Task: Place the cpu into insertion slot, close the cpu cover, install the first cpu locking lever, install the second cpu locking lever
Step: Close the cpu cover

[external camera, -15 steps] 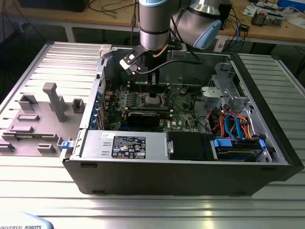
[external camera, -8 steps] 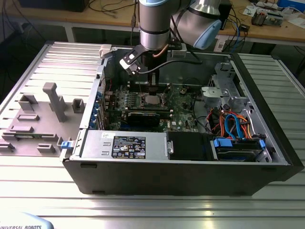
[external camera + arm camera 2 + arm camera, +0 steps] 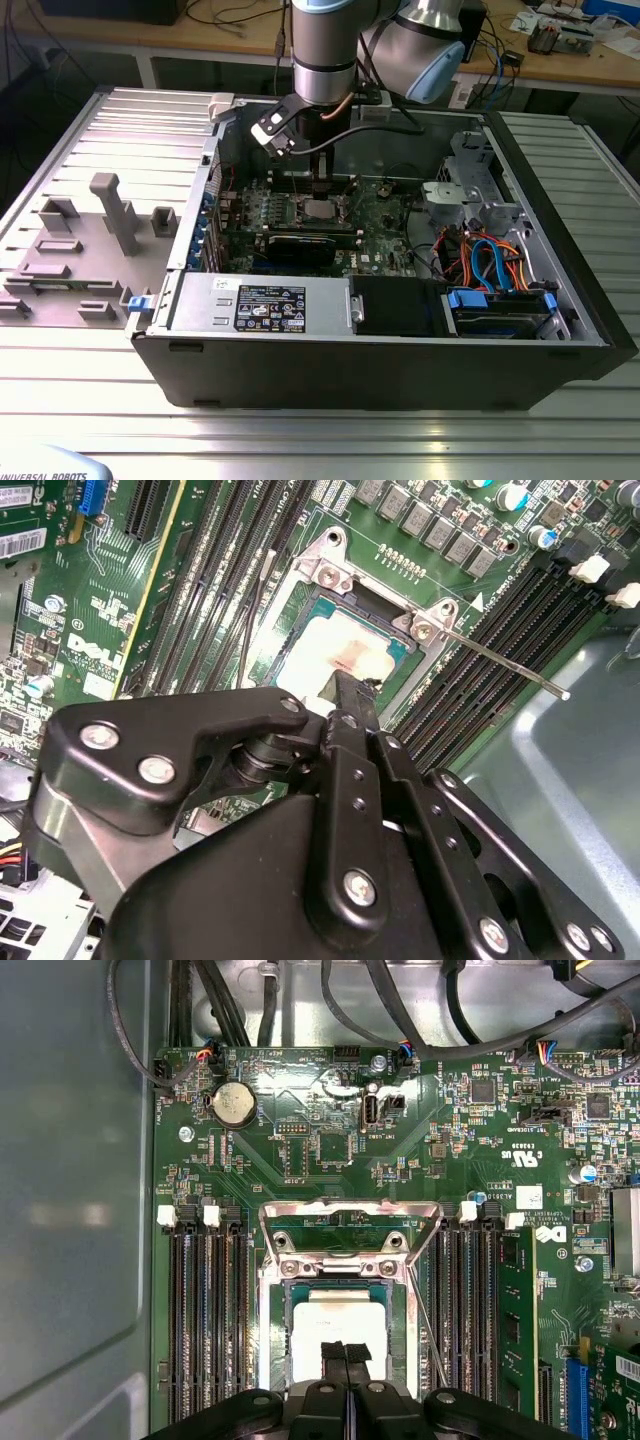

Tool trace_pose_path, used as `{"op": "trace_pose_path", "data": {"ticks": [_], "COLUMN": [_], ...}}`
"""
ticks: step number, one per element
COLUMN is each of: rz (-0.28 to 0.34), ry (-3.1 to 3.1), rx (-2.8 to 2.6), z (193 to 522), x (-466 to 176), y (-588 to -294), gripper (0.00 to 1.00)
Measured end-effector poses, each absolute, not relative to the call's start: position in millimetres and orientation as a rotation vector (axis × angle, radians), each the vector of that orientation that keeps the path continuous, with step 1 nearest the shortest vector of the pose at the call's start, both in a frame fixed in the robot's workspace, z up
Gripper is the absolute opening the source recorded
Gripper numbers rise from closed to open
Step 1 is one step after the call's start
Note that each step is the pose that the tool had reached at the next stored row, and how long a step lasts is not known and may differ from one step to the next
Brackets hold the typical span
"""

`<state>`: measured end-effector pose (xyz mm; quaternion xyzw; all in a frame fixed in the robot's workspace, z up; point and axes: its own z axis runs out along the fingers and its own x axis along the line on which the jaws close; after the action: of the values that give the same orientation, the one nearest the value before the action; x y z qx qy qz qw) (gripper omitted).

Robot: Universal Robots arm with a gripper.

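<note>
The cpu (image 3: pixel 325 1312) lies flat in the insertion slot (image 3: pixel 270 1330) on the green board, silvery top up; it shows too in the second wrist view (image 3: pixel 320 645) and the exterior view (image 3: pixel 320 209). The cpu cover (image 3: pixel 350 1207) stands raised off the chip on its hinge, a thin silvery frame. A thin locking lever (image 3: pixel 500 662) sticks out free beside the socket, also seen in the first wrist view (image 3: pixel 430 1325). My gripper (image 3: pixel 345 1352) is shut, black fingertips together just over the chip's near edge, nothing between them. It reaches down into the case (image 3: pixel 322 183).
Long black memory slots (image 3: pixel 205 1330) flank the socket on both sides. Black cables (image 3: pixel 230 1000) run along the case wall. The power supply (image 3: pixel 260 303) and drive bay with blue and orange cables (image 3: pixel 490 270) fill the case front. A grey fixture plate (image 3: pixel 90 240) lies at the exterior view's left.
</note>
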<state>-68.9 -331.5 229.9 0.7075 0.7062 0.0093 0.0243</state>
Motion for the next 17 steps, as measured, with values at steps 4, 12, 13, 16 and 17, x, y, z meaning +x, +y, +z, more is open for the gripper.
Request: {"op": "trace_pose_path", "data": {"ticks": [4, 12, 13, 16, 17], "rz": [0.029, 0.011, 0.010, 0.010, 0.009], "ry": [2.185, 2.193, 2.193, 2.193, 2.193], "rx": [2.189, 2.197, 2.197, 2.196, 2.196], "z": [229.9, 230.0, 230.3, 233.3, 235.3], "x": [-68.9, -65.1, -65.1, -65.1, -65.1], "y": [-331.5, -331.5, -331.5, -331.5, -331.5], "gripper": [0.11, 0.11, 0.11, 0.11, 0.11]}}
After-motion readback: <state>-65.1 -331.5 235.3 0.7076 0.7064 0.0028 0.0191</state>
